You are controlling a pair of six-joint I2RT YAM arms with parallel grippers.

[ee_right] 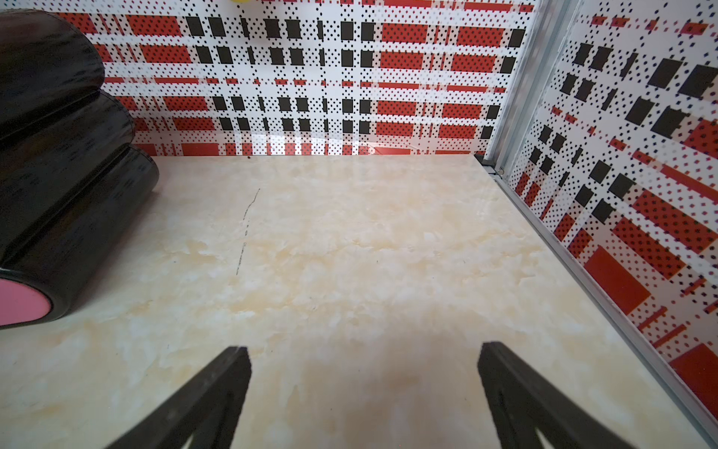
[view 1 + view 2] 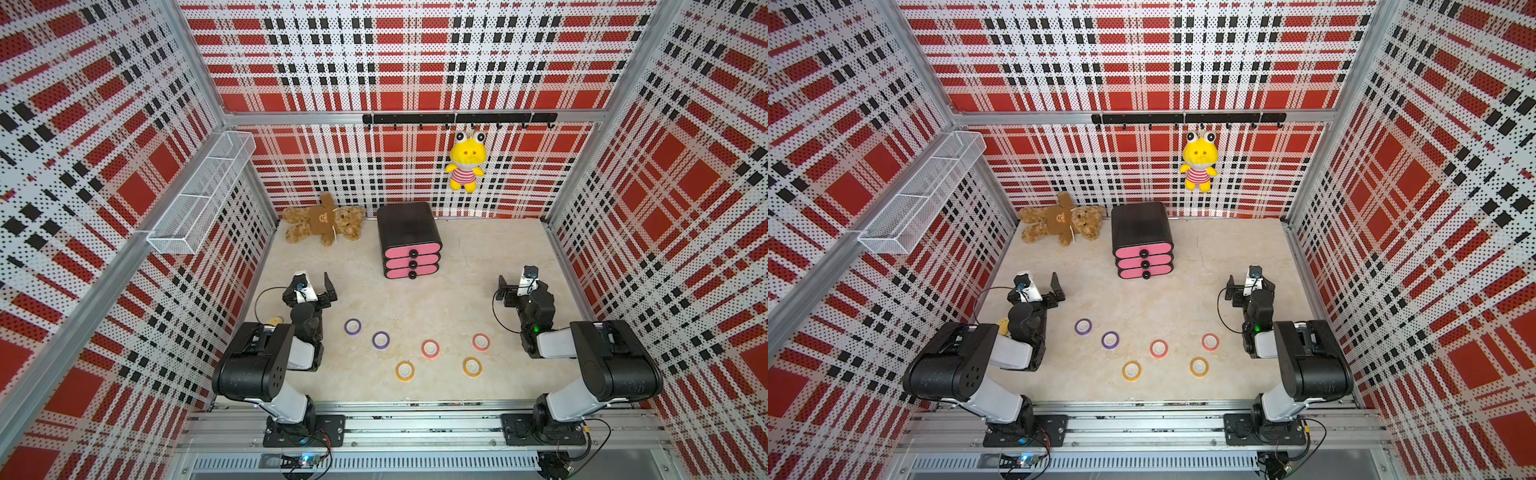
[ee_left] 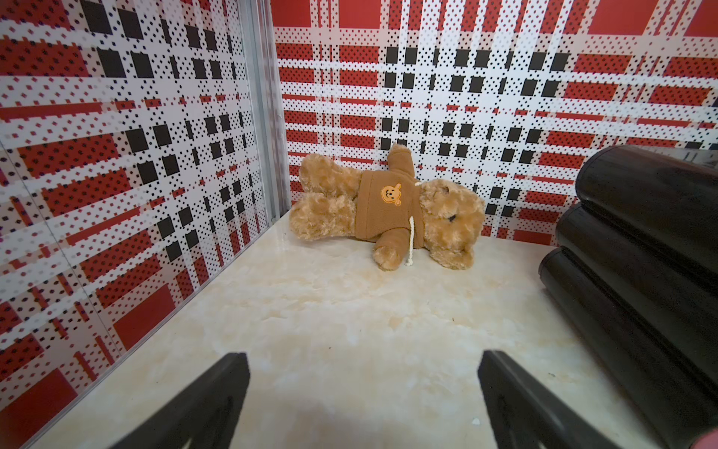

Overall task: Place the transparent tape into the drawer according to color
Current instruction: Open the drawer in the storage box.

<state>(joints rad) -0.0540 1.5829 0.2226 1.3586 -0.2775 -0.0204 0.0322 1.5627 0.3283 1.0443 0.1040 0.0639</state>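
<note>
Pink fronts on the small black rounded-corner chest of three drawers (image 2: 409,232) all sit shut, so nothing can go in until a round black knob (image 2: 413,253) is pulled. That looks like the first hazard. The knobs are small and stacked close, so a grip could slip off or foul a neighbouring knob. A light chest may also slide forward on the pale marbled counter (image 2: 457,266) rather than release its drawer, unless it is braced.

The left jaws and the right jaws stand wide open and empty, off the chest's left and right front corners, each well apart from it.

All six small tape rings with pale cores lie flat on the counter in front of the chest: a purple ring (image 2: 352,327), a second purple ring (image 2: 380,340), a red-pink ring (image 2: 430,348), a second red-pink ring (image 2: 481,342), an orange ring (image 2: 404,370) and a second orange ring (image 2: 472,367).

Flat, thin rings offer little to pinch, so a misjudged descent could push one into its neighbour. Red-pink and orange look close in hue, and the identical fronts carry no colour cue, so mis-sorting seems likely.
</note>
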